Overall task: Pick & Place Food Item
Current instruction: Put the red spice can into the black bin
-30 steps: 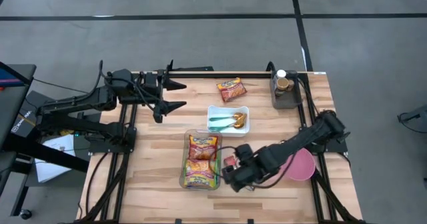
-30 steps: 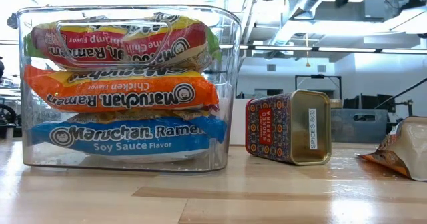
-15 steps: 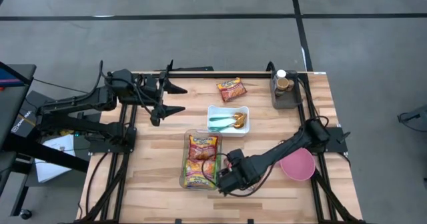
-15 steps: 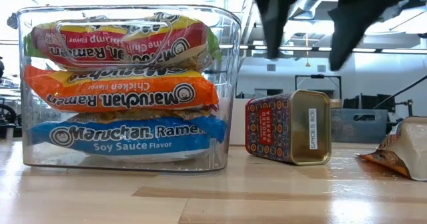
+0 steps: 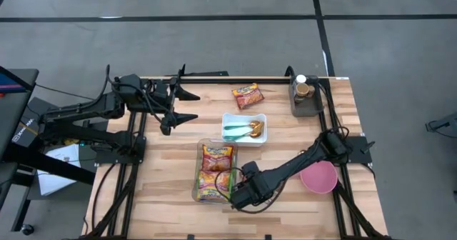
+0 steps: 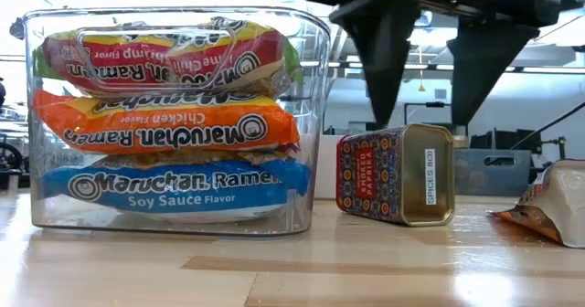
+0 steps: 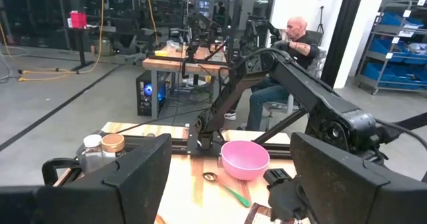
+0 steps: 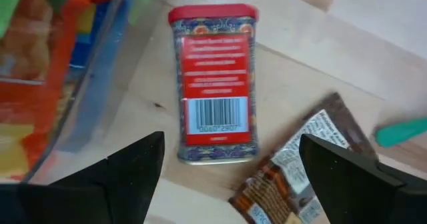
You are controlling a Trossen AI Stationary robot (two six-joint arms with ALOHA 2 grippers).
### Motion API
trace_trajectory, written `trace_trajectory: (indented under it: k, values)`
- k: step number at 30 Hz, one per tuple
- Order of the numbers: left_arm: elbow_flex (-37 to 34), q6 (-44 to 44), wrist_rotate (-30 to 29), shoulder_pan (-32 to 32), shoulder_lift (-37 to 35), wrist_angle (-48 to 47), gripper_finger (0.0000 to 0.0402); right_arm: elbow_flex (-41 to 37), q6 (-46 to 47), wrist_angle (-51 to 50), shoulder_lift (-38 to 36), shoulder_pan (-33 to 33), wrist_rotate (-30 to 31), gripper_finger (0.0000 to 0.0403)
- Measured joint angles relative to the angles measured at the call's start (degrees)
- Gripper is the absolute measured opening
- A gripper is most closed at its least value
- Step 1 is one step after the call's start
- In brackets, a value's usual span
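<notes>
A red patterned spice tin [image 8: 215,84] lies on its side on the wood table, right beside a clear bin [image 6: 174,120] stacked with ramen packets. My right gripper [image 6: 425,79] hangs open just above the tin [image 6: 395,174], pointing down, one finger over each long side and touching nothing. In the high view this gripper [image 5: 237,194] and its arm cover the tin. My left gripper [image 5: 187,105] waits open and level at the table's far left, high above the wood.
A brown snack packet [image 8: 300,171] lies close by the tin. Another packet [image 5: 247,96], a white tray [image 5: 244,118] with green spoons, a holder with jars [image 5: 303,97] and a pink bowl [image 5: 319,177] stand farther off. A person sits beyond the table [image 7: 293,37].
My right gripper has come down from above, shifting a little toward the clear bin, and now hangs just over the spice tin. Its fingers have stayed open. The tin has not moved.
</notes>
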Motion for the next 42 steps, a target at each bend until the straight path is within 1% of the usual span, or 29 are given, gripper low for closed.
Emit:
trace_trajectory:
  k: [7,16,19,25,35,42]
  values:
    - [0.02,0.0,-0.02,0.0,0.0,0.04,0.0298,-1.22,-1.79,0.93,0.36,-0.26,-0.06,0.034]
    - [0.04,-0.03,-0.04,0.0,0.0,0.03,0.0298,-4.31,-3.74,5.42,0.34,-0.52,-1.29,0.034]
    - [0.04,-0.04,-0.04,0.0,0.0,0.03,0.0298,-4.46,-3.73,5.58,0.34,-0.5,-1.32,0.0334]
    - [0.04,-0.97,-0.06,0.0,0.0,0.02,0.0298,-4.46,-3.64,5.54,0.34,-0.5,-1.34,0.0296]
    - [0.07,-1.09,-0.05,0.0,0.0,0.04,0.0298,-4.39,-2.63,4.85,0.28,-0.49,-1.99,0.0197]
    - [0.07,-1.09,-0.04,0.0,0.0,0.02,0.0298,-4.39,-1.54,1.82,-0.07,-0.29,-1.64,0.0197]
